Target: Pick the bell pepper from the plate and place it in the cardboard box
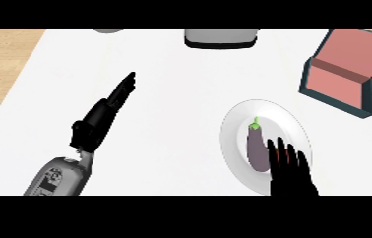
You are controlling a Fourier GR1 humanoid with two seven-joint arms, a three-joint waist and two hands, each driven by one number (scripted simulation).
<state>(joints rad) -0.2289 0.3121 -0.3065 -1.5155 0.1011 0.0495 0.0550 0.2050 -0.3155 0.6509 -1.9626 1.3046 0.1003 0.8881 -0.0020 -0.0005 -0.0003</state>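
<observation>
My right hand (291, 170) sits over the plate's (240, 115) near edge, fingers straight, holding nothing. The plate holds a purple eggplant (256, 148) and a red bell pepper, the pepper mostly hidden under my fingers; the eggplant lies just left of my fingers, long axis running away from me, stem far. Left hand (102, 116) rests open, well apart; box (341, 70) sits far right.

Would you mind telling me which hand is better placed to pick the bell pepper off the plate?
Right. The right hand already hovers over the plate, fingers over the red bell pepper. The left hand lies far across the counter.
</observation>
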